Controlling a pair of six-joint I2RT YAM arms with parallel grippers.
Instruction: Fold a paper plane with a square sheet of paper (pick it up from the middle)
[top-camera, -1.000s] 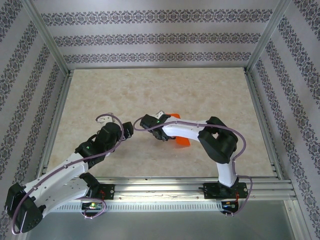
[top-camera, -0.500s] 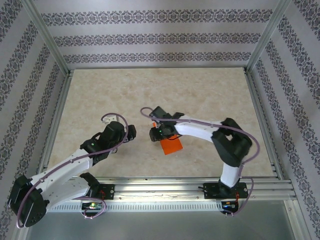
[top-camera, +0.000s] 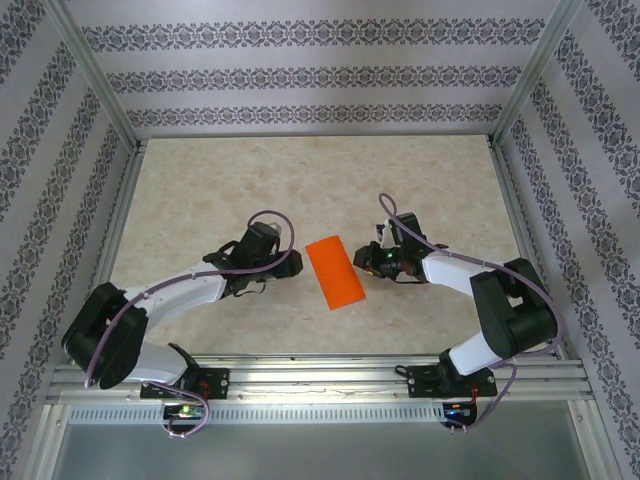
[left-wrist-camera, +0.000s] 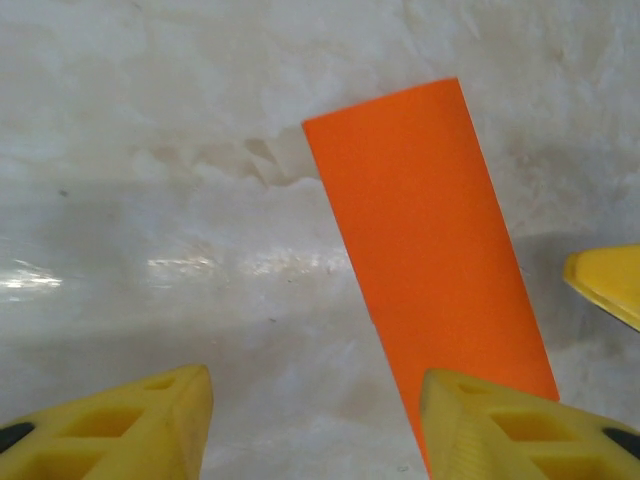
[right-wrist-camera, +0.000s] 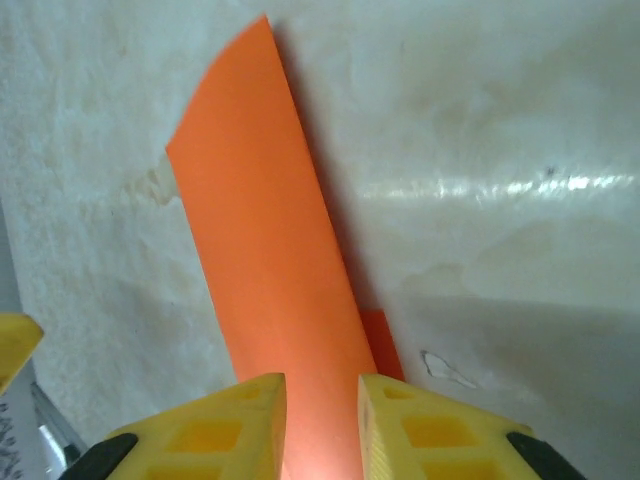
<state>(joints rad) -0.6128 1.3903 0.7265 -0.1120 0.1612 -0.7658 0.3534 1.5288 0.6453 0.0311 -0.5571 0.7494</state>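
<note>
Orange paper (top-camera: 334, 272) flat at counter (top-camera: 200, 180) centre, room all round, left pincer (left-wrist-camera: 315, 390) apart, right pincer (right-wrist-camera: 320, 392) at its edge, grip unclear.

The square sheet of paper (top-camera: 335, 272) lay flat on the counter (top-camera: 300, 180), folded in half into a plain, bright orange rectangle. It was set at a slant, far-left to near-right, with a sliver of the lower layer peeking out along one long edge.
</note>
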